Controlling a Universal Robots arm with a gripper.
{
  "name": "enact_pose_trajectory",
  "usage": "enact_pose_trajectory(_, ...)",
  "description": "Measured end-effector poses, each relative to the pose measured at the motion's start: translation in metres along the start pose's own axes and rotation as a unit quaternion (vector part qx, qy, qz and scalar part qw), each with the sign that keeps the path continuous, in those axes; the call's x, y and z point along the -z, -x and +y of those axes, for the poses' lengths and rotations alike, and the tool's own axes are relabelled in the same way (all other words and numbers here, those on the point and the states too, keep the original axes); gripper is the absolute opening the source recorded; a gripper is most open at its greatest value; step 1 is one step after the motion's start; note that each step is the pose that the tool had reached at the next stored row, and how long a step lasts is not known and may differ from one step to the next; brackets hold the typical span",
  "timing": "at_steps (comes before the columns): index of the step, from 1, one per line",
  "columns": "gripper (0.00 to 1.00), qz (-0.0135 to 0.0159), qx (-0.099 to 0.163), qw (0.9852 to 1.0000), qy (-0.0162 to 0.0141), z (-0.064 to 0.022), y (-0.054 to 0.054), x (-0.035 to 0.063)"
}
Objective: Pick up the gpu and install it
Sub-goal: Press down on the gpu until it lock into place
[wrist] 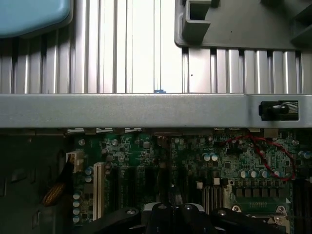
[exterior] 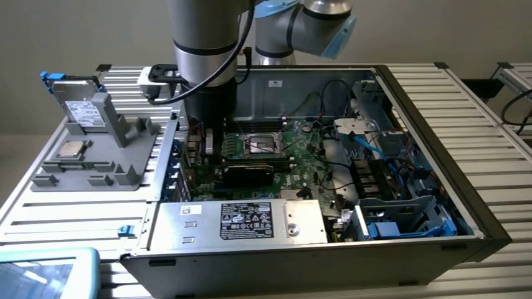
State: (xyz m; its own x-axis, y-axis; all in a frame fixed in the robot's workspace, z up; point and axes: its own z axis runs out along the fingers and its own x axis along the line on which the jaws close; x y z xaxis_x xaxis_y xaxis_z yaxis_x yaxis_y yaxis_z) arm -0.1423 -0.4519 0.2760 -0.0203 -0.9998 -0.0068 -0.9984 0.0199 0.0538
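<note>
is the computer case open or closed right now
Open: the computer case has no side panel on, so the motherboard and power supply lie exposed.

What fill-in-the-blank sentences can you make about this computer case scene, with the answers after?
1. The hard drive stands upright in the grey holder, on the exterior view's ___ of the computer case.
2. The small square CPU chip lies on the grey ___.
3. The gripper is over the motherboard with its jaws ___.
Missing words: left; holder; shut.
</note>
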Motion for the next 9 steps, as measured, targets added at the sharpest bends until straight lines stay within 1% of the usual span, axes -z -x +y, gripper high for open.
enact_pose_trajectory(1,0.12,0.0000,0.000,1.0000,0.0000,-0.0001,0.000,0.0001)
enact_pose_trajectory(3,0.12,0.0001,0.000,1.0000,0.0000,-0.0045,0.000,0.0004)
enact_pose_trajectory(9,0.12,0.0001,0.000,1.0000,0.0002,-0.0316,-0.004,0.0019)
